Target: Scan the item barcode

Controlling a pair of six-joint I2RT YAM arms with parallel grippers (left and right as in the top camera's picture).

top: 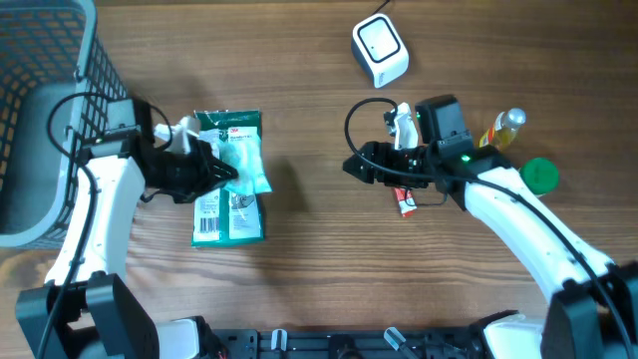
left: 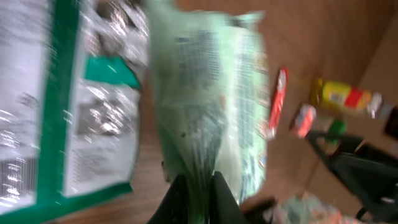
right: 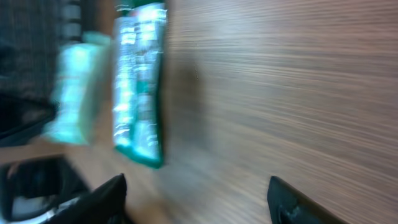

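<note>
Pale green plastic is pinched between the closed jaws of my left gripper (left: 196,186): the mint pouch (top: 249,165), gripped at one end, sits over the green-and-white packet (top: 229,214) toward the bench's left side. My right gripper (top: 351,167) hovers mid-bench, jaws spread wide, holding nothing. A red tube (top: 406,202) lies just beside it, with a yellow bottle (top: 503,128) and a green lid (top: 540,175) nearer the right edge. Farther off, the white scanner (top: 380,50) stands near the far edge and the grey basket (top: 100,60) at the far left corner.
</note>
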